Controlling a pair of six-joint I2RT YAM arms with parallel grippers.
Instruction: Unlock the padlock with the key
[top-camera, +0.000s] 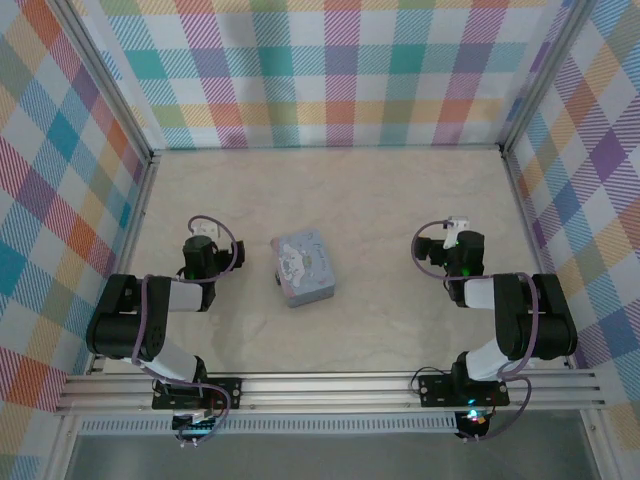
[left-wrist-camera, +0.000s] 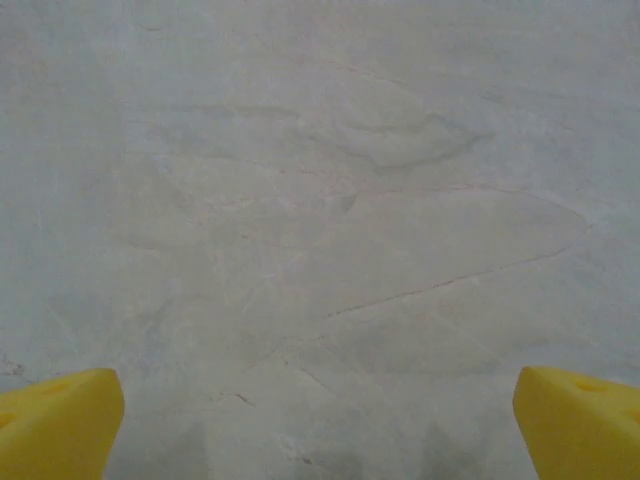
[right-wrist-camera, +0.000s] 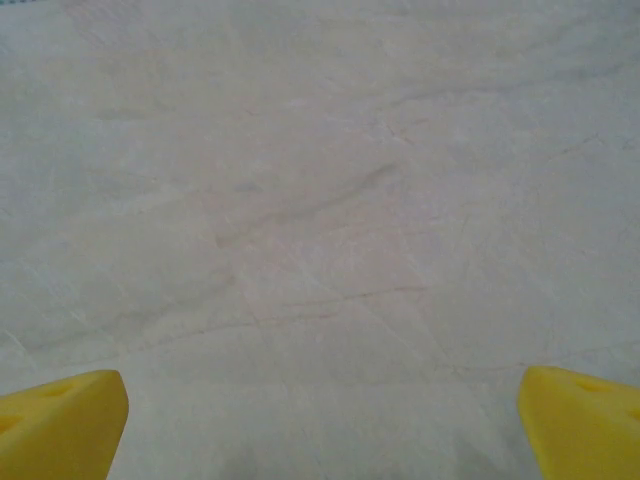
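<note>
step: start, nothing grasped | left pincer left of tin, jaws apart | right pincer right of tin, jaws apart | padlock: probably small dark thing on tin's left side | key: probably inside tin | next: open tin lid

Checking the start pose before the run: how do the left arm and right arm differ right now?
The left arm reaches up just left of the tin; the right arm sits farther off on its right. The left arm's elbow juts left, the right arm's juts right. Both hold their jaws wide open over bare table.
</note>
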